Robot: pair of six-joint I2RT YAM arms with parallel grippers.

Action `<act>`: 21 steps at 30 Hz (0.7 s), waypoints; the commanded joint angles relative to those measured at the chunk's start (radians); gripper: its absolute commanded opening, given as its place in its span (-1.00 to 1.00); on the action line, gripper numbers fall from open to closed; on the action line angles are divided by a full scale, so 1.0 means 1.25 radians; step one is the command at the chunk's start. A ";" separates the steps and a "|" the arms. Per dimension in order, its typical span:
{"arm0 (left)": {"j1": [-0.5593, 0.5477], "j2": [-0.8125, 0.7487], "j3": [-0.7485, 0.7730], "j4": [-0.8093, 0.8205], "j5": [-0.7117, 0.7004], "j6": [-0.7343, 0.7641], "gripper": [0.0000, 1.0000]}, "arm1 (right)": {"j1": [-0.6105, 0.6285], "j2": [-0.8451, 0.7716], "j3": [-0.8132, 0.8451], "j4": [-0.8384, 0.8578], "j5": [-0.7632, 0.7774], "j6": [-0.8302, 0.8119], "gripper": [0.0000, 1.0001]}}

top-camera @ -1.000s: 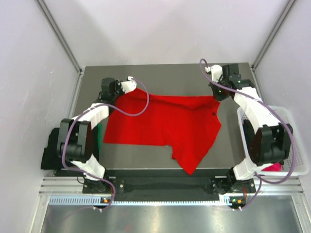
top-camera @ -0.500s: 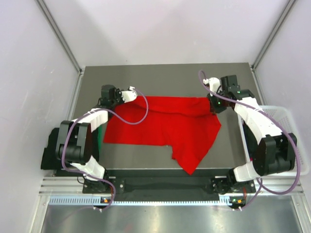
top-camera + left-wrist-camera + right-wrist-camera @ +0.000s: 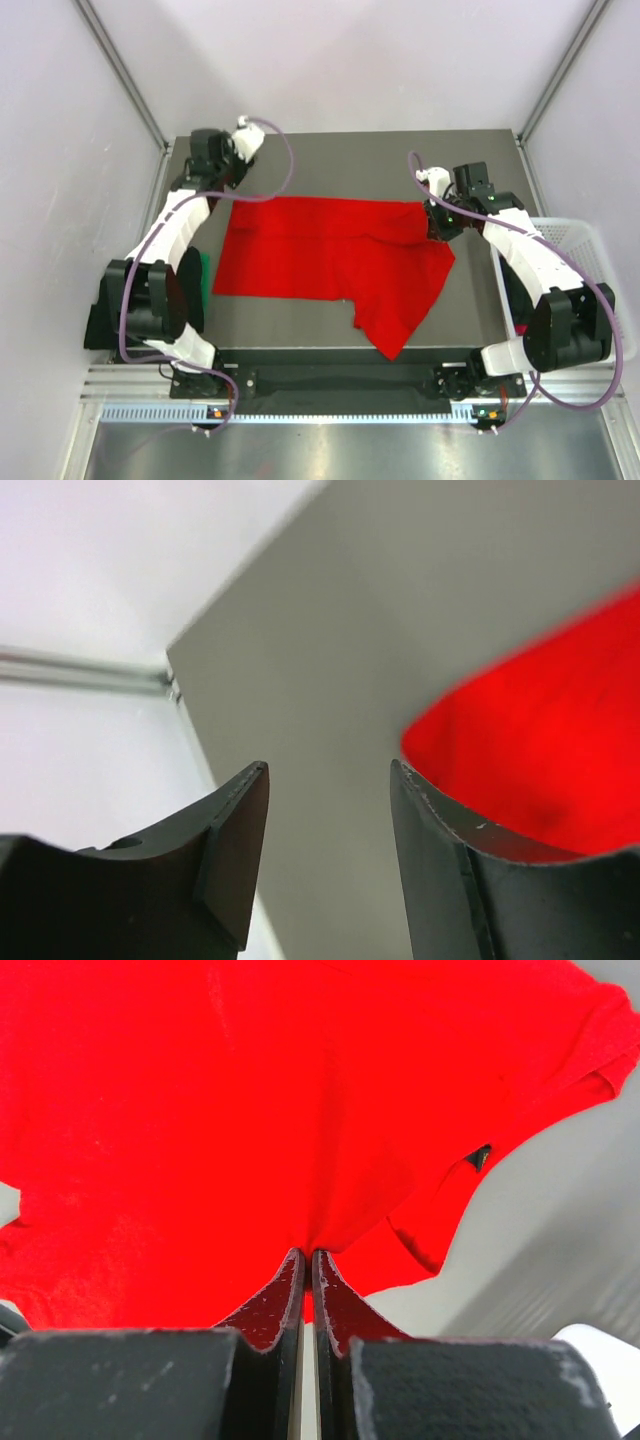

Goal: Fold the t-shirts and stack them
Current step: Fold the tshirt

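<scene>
Red t-shirt (image 3: 320, 250) — lies flat mid-table on the dark grey table (image 3: 340, 160), long axis running left to right across the two arms. Far edge fairly straight. Near edge uneven, with one flap on the right side reaching toward the near edge of the table. Cloth soft, matte, solid colour, with shallow creases toward the right end. A small dark tag (image 3: 478, 1157) shows in the right wrist view.

Right gripper (image 3: 307, 1255) — fingers pressed together on a pinch of red cloth at the shirt's far right corner. The cloth rises to the tips in a small peak, so that corner looks lifted slightly off the table.

Left gripper (image 3: 325, 870) — fingers apart, nothing between them. It hangs over bare table by the far left corner. The shirt's far left corner lies to its right and toward the near side, close but not touching.

Judgement: a fold along the long axis turns on both far corners being carried together. The right arm has its corner. The left arm is the nearer one to the free corner but has no grip on it, so it would need to come down and inward onto that edge first.

Outward: green shirt (image 3: 204, 272), partly hidden beside the left arm at the table's left edge. White mesh basket (image 3: 590, 240), hard plastic, just beyond the table's right edge
</scene>
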 commanded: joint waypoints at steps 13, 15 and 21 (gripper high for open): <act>0.079 0.281 0.286 -0.418 0.195 -0.408 -0.06 | 0.006 -0.025 -0.017 0.033 -0.015 -0.002 -1.00; 0.108 0.294 0.301 -0.395 0.182 -0.417 -0.05 | 0.004 -0.023 -0.021 0.038 -0.015 -0.002 -1.00; 0.124 0.351 0.354 -0.381 0.194 -0.423 -0.06 | 0.006 -0.012 -0.022 0.042 -0.018 -0.002 -1.00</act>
